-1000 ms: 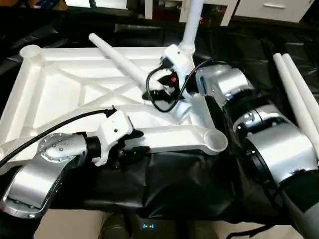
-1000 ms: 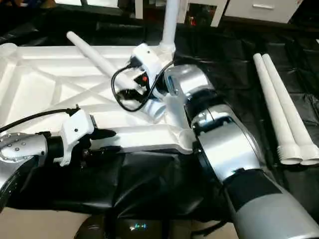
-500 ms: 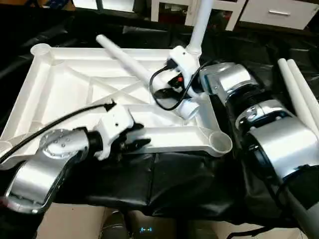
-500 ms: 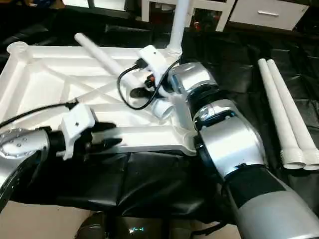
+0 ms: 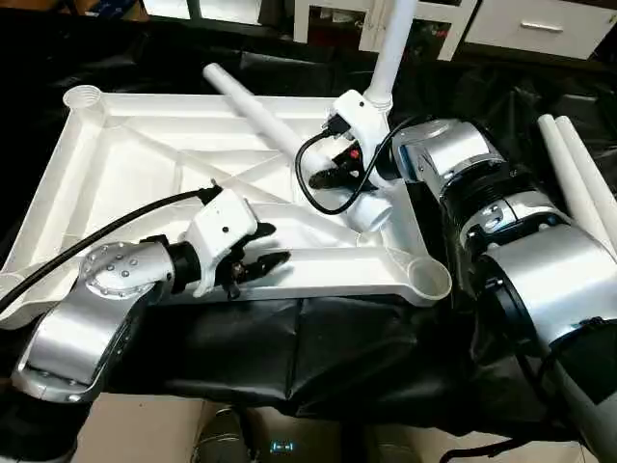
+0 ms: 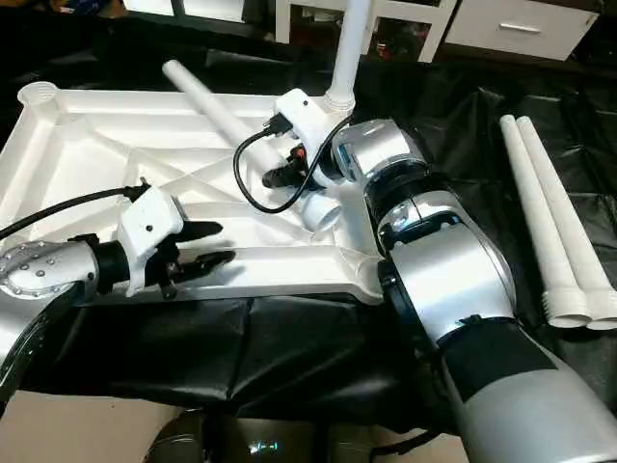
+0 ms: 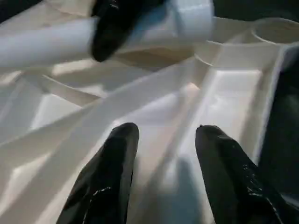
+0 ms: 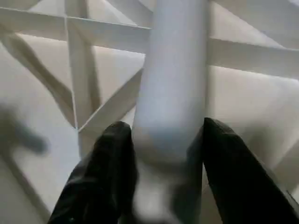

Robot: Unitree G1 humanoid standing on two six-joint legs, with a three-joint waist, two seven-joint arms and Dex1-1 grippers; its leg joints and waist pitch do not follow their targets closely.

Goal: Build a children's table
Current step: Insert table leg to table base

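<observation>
Your right hand point(image 8: 161, 154) straddles the long tapered white plastic tube leg point(image 5: 280, 130) — light, stiff, slick — so clench near its socket end at five o'clock; left hand point(image 7: 163, 154) released.

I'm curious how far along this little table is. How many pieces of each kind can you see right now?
Table top, lying underside up: 1
Leg standing in a far corner socket: 1
Leg lying across the top, between the right gripper's fingers: 1
Loose legs on the black cover: 2
Total: 5 pieces
</observation>
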